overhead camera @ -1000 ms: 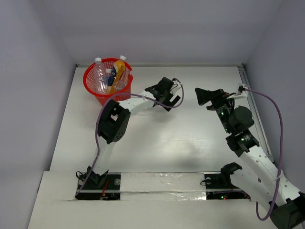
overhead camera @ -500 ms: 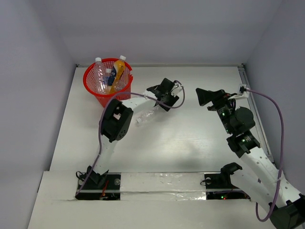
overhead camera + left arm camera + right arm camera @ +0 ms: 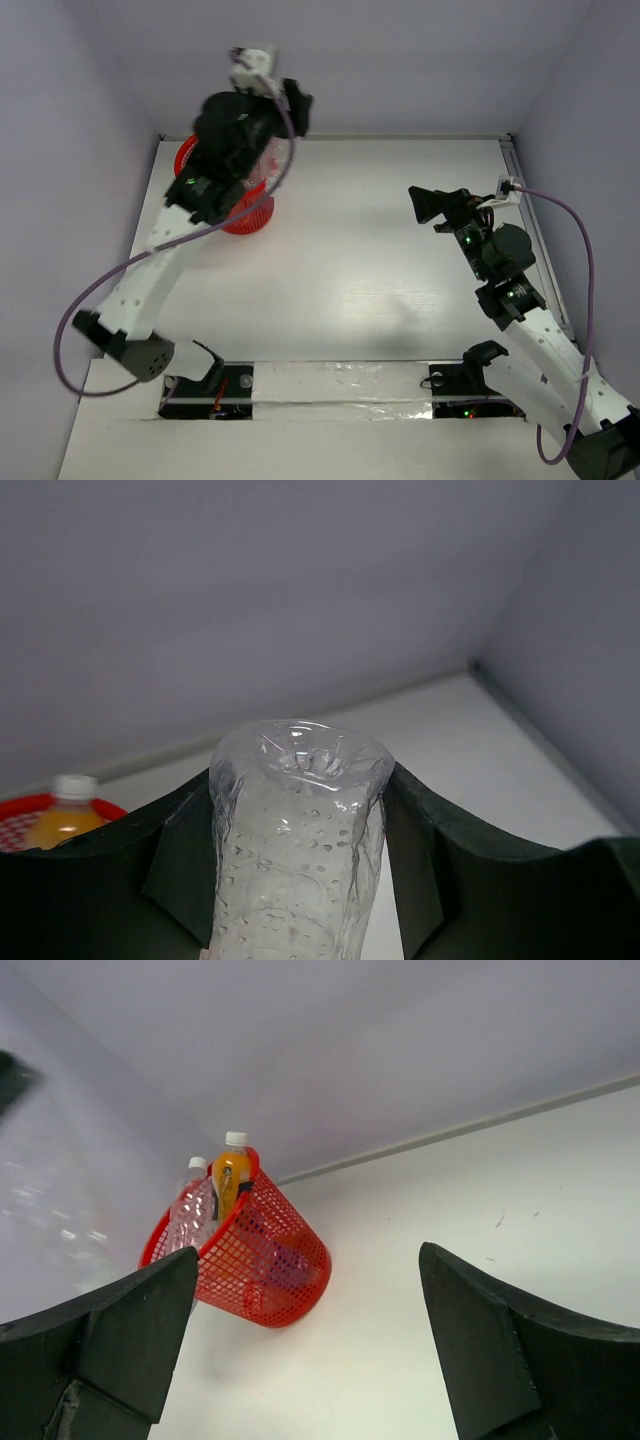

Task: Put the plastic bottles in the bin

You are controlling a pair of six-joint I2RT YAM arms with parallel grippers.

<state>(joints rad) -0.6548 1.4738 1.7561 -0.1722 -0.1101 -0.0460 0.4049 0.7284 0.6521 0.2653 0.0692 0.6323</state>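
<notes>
- Left pincer (image 3: 298, 800) clamps a clear bottle (image 3: 298, 890), long axis across the fingers (image 3: 430, 865), base up.
- Red bin (image 3: 252, 216) sits beneath the raised left arm (image 3: 170, 250).
- Right pincer (image 3: 430, 204) gapes empty, well apart.

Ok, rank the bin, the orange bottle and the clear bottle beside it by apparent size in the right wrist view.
1. bin, by far.
2-3. orange bottle, clear bottle: look alike, lower parts hidden in the bin, so unranked.
</notes>
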